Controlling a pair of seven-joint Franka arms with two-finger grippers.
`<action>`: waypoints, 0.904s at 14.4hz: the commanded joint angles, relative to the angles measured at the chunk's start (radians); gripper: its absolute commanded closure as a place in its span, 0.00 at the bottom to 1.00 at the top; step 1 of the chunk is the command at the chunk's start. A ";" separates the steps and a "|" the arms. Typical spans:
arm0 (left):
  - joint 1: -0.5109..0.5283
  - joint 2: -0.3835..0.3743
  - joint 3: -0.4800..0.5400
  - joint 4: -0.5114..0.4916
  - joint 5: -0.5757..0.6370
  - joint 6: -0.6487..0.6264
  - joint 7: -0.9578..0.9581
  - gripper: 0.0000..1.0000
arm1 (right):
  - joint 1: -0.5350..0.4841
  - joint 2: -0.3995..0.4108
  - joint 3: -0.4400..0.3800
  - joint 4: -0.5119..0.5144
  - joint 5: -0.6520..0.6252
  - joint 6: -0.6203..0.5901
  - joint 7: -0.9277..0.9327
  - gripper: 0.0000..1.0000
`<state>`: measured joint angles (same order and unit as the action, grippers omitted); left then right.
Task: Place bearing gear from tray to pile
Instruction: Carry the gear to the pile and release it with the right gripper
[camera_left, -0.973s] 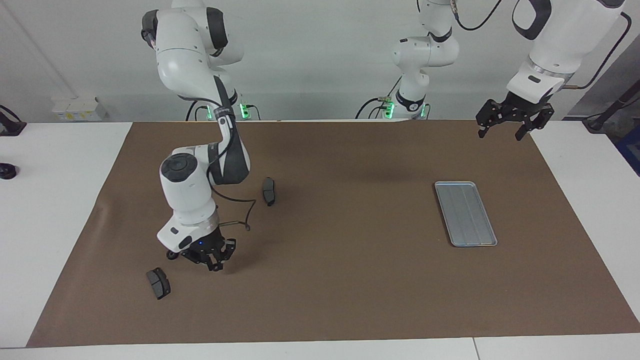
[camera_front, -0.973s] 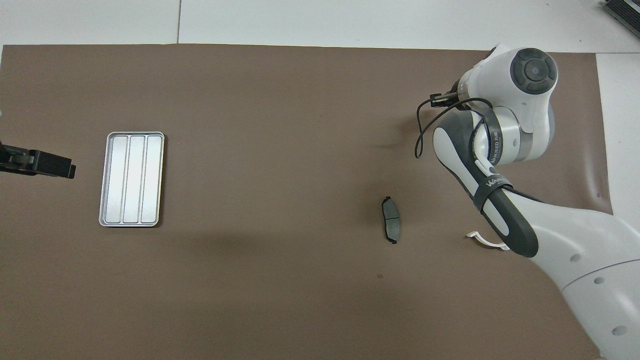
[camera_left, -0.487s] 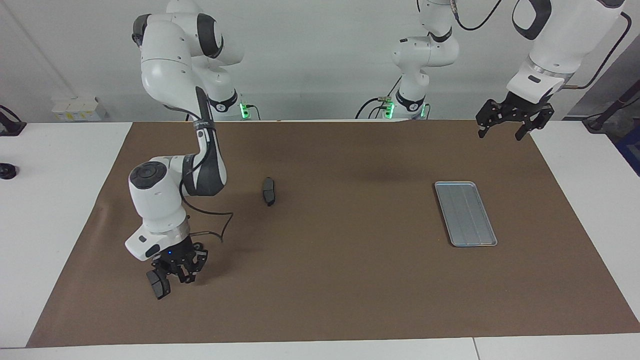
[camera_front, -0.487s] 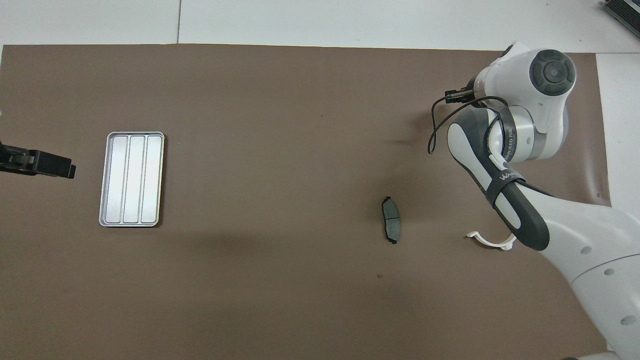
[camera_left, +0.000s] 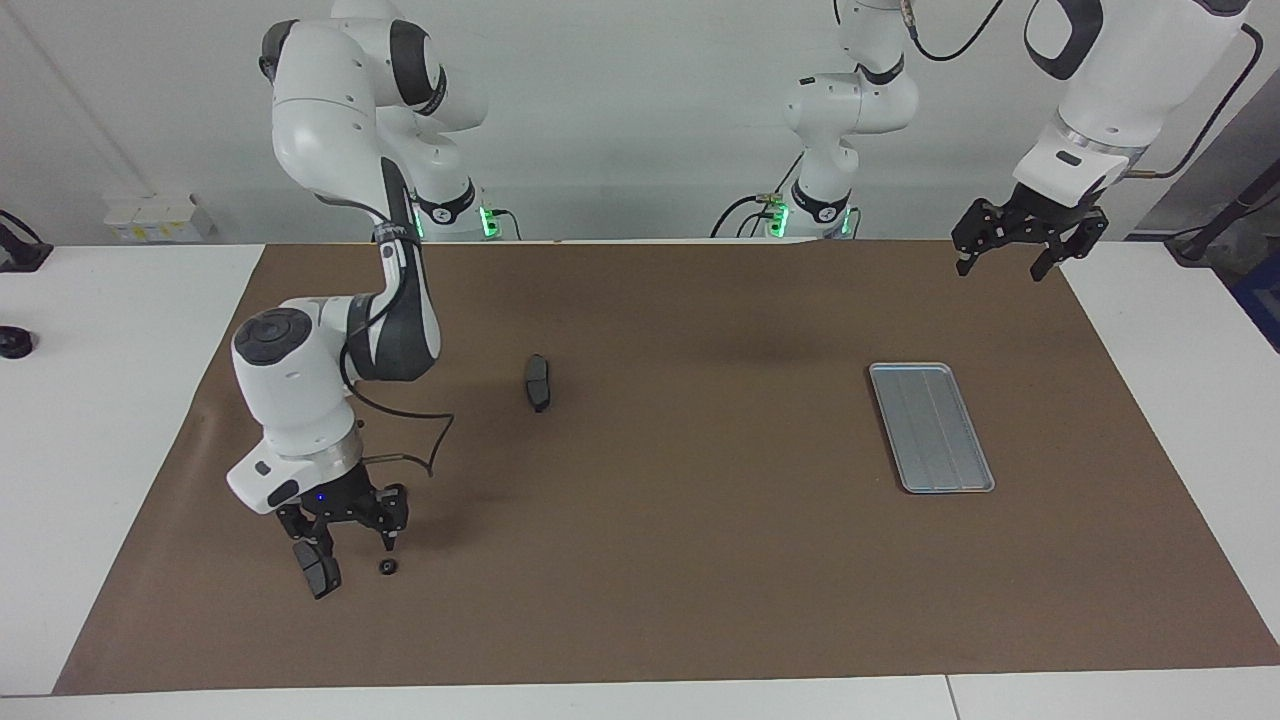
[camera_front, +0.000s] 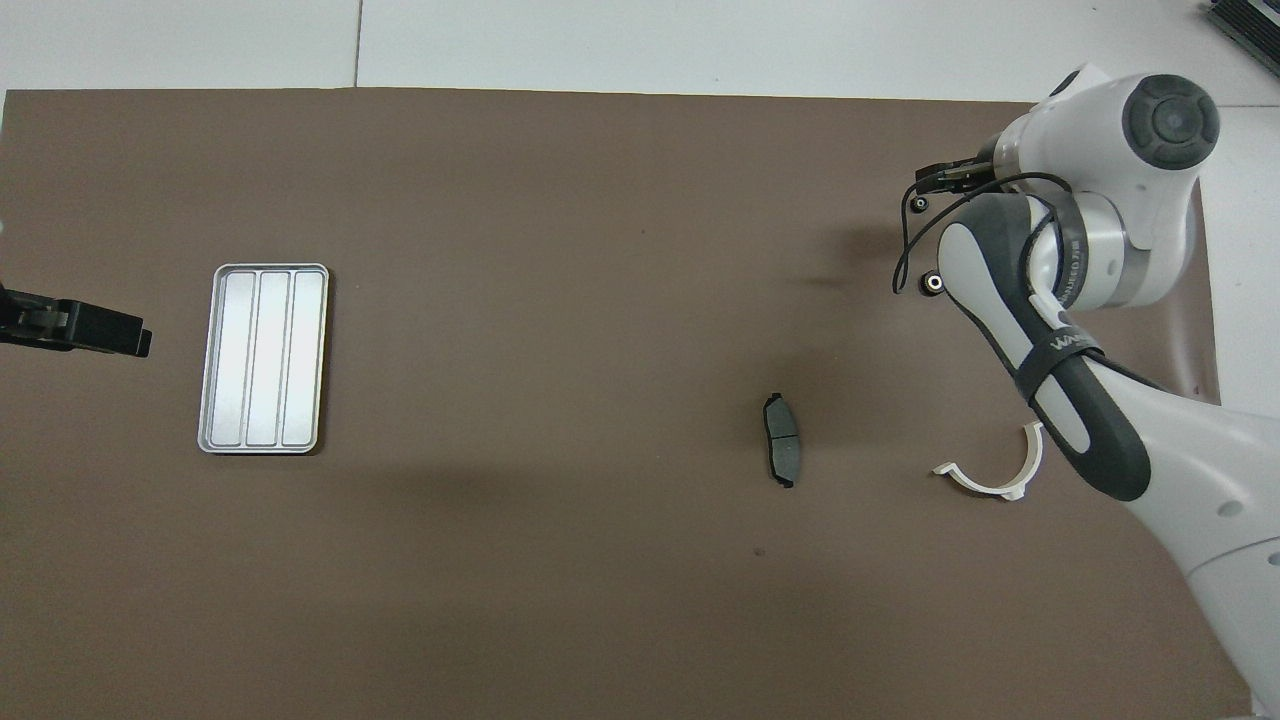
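Facing view: the right gripper (camera_left: 345, 535) hangs low over the mat (camera_left: 660, 560) at the right arm's end of the desk (camera_left: 120, 400). A second ago it was nearer the middle, jaws pinched shut; it has since shifted toward the desk's end and its jaws now stand wide, holding nothing. A small dark gear (camera_left: 387, 567) lies on the mat just under them, where none lay before. Beside it lies a dark brake pad (camera_left: 316, 573), in the same place as earlier. A second pad (camera_left: 538, 381) lies nearer the robots, toward the middle, unmoved. The tray (camera_left: 931, 427) sits at the left arm's end with nothing on it, as before. The left gripper (camera_left: 1013, 257) waits in the air over the mat's corner nearest the robots, jaws wide, unchanged.

Overhead view: the right arm (camera_front: 1060, 330) has swung toward the mat's edge, uncovering the gear (camera_front: 932, 282) beside its forearm and more of a white clip (camera_front: 1000, 478). The gripper's black end sticks out past the wrist. The pad (camera_front: 781, 452) and tray (camera_front: 264, 357) keep their places. The left gripper's tip (camera_front: 95, 330) shows beside the tray.
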<state>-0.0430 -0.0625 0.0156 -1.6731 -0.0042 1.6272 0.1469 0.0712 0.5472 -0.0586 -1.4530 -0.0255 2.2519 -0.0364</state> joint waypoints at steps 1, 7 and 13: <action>0.009 -0.010 -0.003 -0.008 -0.011 -0.010 0.011 0.00 | -0.007 -0.114 0.020 0.060 0.004 -0.238 -0.002 0.00; 0.011 -0.010 -0.003 -0.008 -0.011 -0.010 0.011 0.00 | 0.010 -0.309 0.046 0.118 0.065 -0.624 0.067 0.00; 0.009 -0.008 -0.003 -0.008 -0.011 -0.010 0.011 0.00 | 0.025 -0.444 0.052 0.056 0.052 -0.792 0.127 0.00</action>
<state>-0.0430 -0.0625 0.0156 -1.6731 -0.0042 1.6272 0.1469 0.0994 0.1328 -0.0078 -1.3303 0.0199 1.4589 0.0745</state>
